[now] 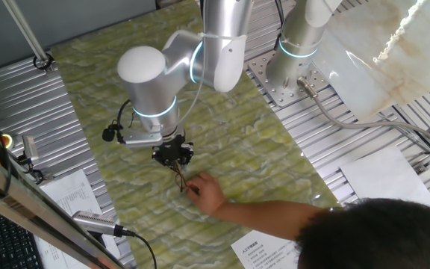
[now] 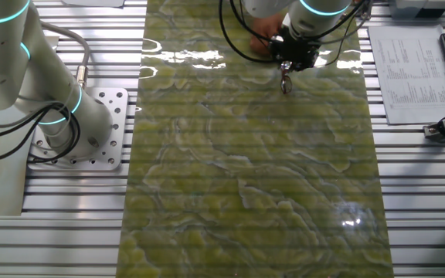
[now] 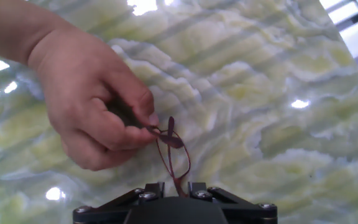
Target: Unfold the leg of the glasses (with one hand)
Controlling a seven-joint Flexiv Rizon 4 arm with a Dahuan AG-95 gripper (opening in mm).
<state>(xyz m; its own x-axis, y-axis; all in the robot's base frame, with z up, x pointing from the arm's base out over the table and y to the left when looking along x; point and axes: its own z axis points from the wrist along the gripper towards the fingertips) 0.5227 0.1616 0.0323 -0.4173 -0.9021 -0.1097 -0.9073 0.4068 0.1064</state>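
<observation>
The glasses [image 3: 180,163], a thin reddish-brown wire frame, hang in the air just above the green marbled mat. Their upper end runs up between my gripper's [image 3: 177,185] two black fingers. A person's bare hand [image 3: 86,106] pinches the other end of the frame from the left. In one fixed view the gripper [image 1: 174,157] hangs over the mat, with the glasses [image 1: 179,178] between it and the person's hand [image 1: 207,193]. In the other fixed view the glasses [image 2: 286,83] dangle below the gripper [image 2: 288,66]. The lenses are too thin and small to make out.
The green marbled mat [image 1: 222,142] covers the ribbed metal table. A second robot arm's base [image 2: 60,116] stands beside the mat. The person's arm and head [image 1: 394,232] reach in from the near side. Paper sheets [image 2: 412,62] and a keyboard lie at the table's edge.
</observation>
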